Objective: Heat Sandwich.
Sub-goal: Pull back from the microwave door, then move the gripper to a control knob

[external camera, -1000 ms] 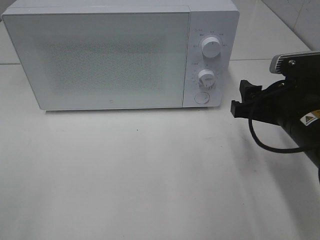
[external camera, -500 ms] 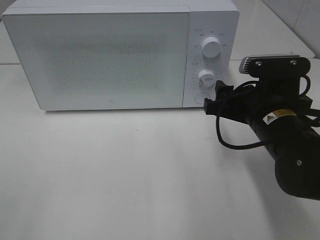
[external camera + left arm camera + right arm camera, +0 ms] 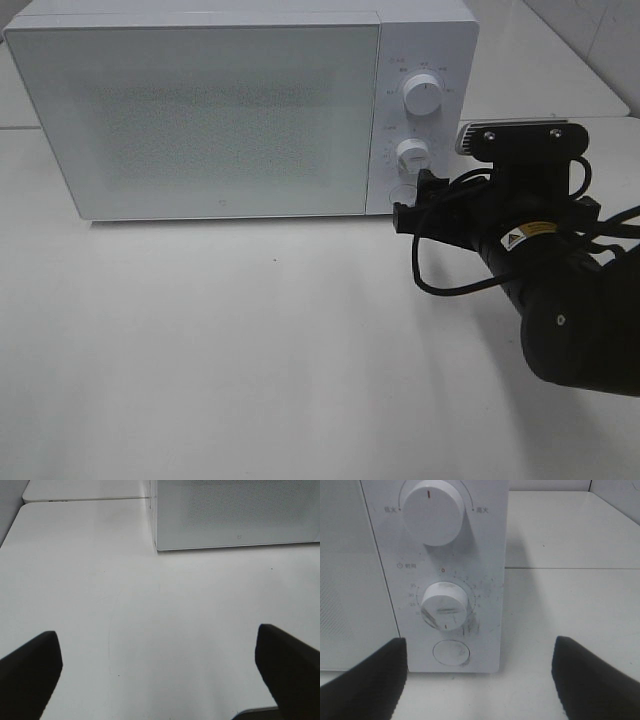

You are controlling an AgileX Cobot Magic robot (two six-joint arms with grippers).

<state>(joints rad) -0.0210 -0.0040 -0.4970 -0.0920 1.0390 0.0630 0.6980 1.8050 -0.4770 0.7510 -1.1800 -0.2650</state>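
Observation:
The sandwich is out of view. A white microwave (image 3: 200, 110) stands at the back of the table with its door shut. My right gripper (image 3: 414, 198) is open and empty, right in front of the control panel, level with the round button (image 3: 403, 194) below the timer knob (image 3: 411, 153). In the right wrist view the gripper (image 3: 477, 680) has its fingers spread either side of the round button (image 3: 451, 652), with the timer knob (image 3: 444, 602) and upper knob (image 3: 436, 507) above. My left gripper (image 3: 160, 672) is open and empty over bare table, short of the microwave's corner (image 3: 165, 540).
The white table (image 3: 250, 340) stretches in front of the microwave. A second white tabletop (image 3: 540, 70) lies behind at the right. The right arm's black body and cable (image 3: 560, 300) fill the right side.
My right arm has moved left and forward, bringing its open gripper from the table's right edge up to the microwave's control panel. The microwave has not moved.

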